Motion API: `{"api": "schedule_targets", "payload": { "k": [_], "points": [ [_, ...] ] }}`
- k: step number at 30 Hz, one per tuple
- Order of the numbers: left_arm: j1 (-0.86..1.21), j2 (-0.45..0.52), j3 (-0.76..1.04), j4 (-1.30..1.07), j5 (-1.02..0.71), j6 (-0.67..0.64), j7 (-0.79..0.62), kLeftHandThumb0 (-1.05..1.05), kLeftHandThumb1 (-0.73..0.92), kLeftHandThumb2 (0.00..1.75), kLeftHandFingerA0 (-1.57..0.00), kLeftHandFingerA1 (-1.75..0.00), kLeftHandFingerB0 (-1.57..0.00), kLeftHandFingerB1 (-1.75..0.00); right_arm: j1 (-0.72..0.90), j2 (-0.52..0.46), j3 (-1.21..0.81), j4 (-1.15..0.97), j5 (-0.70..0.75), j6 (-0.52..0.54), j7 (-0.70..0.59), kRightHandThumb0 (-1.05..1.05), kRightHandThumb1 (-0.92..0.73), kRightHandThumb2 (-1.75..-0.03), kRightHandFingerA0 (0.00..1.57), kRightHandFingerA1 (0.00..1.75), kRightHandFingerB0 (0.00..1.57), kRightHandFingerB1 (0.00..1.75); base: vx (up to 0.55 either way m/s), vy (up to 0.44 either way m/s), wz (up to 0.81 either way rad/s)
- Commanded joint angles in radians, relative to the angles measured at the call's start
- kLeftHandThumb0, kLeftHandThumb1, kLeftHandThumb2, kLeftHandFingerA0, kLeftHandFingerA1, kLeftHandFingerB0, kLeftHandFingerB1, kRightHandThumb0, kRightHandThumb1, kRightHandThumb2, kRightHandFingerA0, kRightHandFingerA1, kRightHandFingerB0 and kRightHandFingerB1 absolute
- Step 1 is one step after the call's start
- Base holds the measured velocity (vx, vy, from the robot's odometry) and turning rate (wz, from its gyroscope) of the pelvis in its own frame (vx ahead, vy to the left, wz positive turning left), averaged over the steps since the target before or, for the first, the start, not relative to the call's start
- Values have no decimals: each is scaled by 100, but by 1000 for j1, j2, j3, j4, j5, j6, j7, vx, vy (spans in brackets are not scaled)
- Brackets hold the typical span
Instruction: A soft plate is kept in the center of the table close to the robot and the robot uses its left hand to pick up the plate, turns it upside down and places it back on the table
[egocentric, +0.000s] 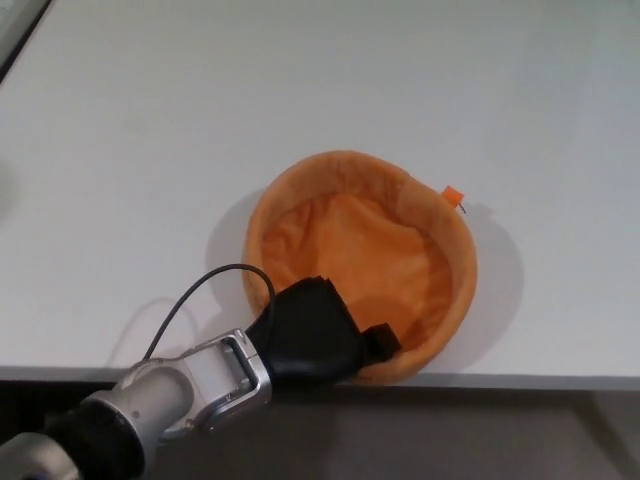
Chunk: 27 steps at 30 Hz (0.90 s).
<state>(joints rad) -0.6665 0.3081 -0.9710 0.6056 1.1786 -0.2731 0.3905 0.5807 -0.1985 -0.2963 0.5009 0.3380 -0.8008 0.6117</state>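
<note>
A soft orange plate (372, 240) with a raised padded rim sits near the table's front edge, opening facing up toward the camera and tipped slightly. A small orange tag (452, 195) sticks out at its right rim. My left hand (315, 338) comes in from the lower left and is shut on the plate's near rim, one finger hooked inside the bowl. The near part of the rim is hidden under the hand. My right hand does not show.
The white table (150, 120) spreads far back and to both sides. Its front edge (520, 380) runs just below the plate. A black cable (190, 300) loops from my left wrist over the table.
</note>
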Motion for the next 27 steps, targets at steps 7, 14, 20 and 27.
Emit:
{"api": "schedule_targets", "payload": {
  "k": [7,14,20,27],
  "points": [
    [73,-26,49,43,-126,-59,-122,-16,66,66,-92,-171,-78,-136,4,-5,-11,-8,13,16,-9,-68,-82,-66,58,39,48,35,0,0,0],
    [175,-183,188,-154,-462,11,-441,-21,67,58,-81,-175,-66,-160,5,-5,-7,4,-9,2,-20,-73,-70,-79,55,45,44,41,0,0,0],
    [234,-385,282,-239,-732,54,-528,-6,49,76,-89,-175,-69,-175,6,-12,-1,-6,-5,27,-16,-74,-69,-78,54,44,43,41,0,0,0],
    [274,-601,358,-212,-888,19,-500,-26,37,95,-128,-146,-112,-139,5,-25,2,-26,-65,8,-57,-72,-85,-66,58,40,44,35,0,0,0]
  ]
}}
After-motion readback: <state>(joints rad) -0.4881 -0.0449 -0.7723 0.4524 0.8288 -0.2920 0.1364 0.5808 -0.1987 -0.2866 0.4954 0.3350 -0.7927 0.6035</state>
